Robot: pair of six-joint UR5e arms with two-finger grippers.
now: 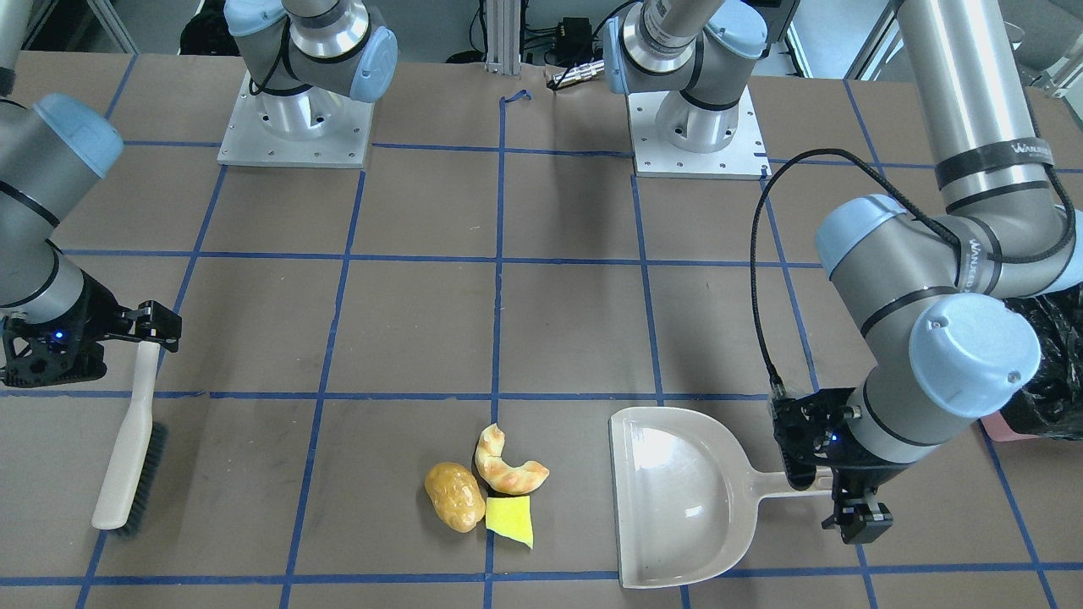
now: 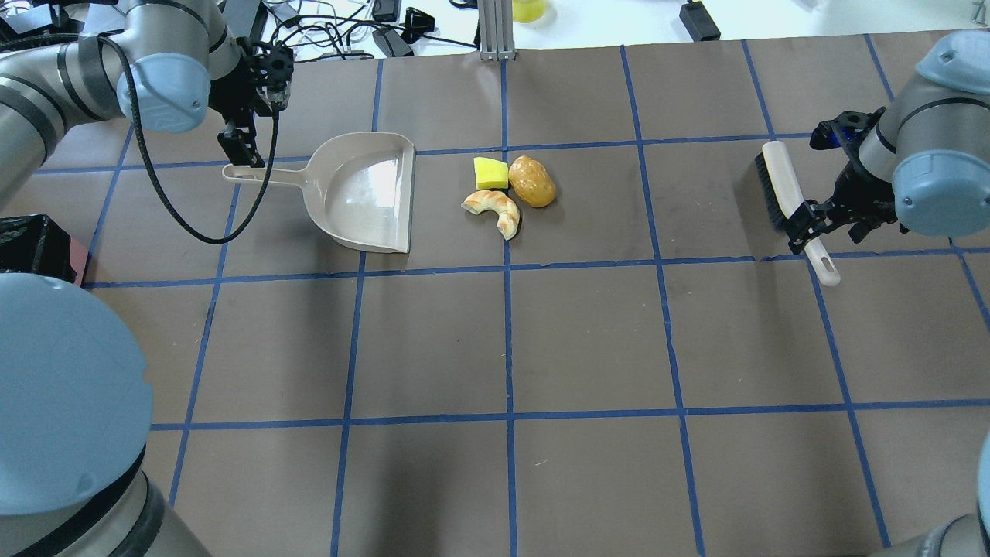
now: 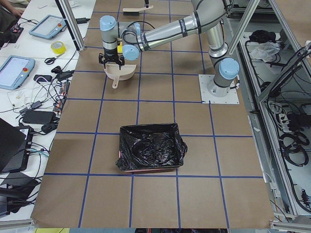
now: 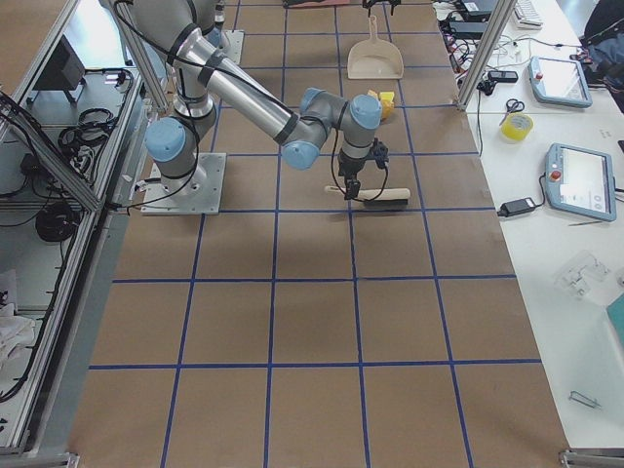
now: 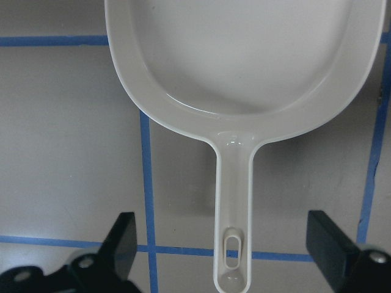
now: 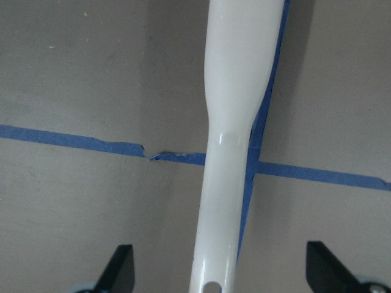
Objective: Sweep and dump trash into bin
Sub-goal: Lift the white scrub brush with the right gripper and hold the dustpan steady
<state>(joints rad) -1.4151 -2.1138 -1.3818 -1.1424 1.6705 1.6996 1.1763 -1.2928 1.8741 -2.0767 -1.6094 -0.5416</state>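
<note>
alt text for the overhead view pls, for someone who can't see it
Three trash items, a yellow sponge wedge, a golden-brown lump and a curved croissant-like piece, lie clustered on a blue-gridded brown table, right of a beige dustpan. The left gripper hangs over the dustpan's handle; the right gripper is at the handle of a white brush.

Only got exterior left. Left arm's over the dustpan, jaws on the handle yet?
Observer: No. Left wrist view shows the left gripper jaws open, one each side of the dustpan handle, clear of it.
Operator: Right arm?
Observer: Same: the right gripper jaws are open astride the brush handle, not closed on it.
Operator: Trash in the pan?
Observer: No, the potato lump, croissant piece and sponge sit clustered just off the dustpan open edge; it holds nothing.
</note>
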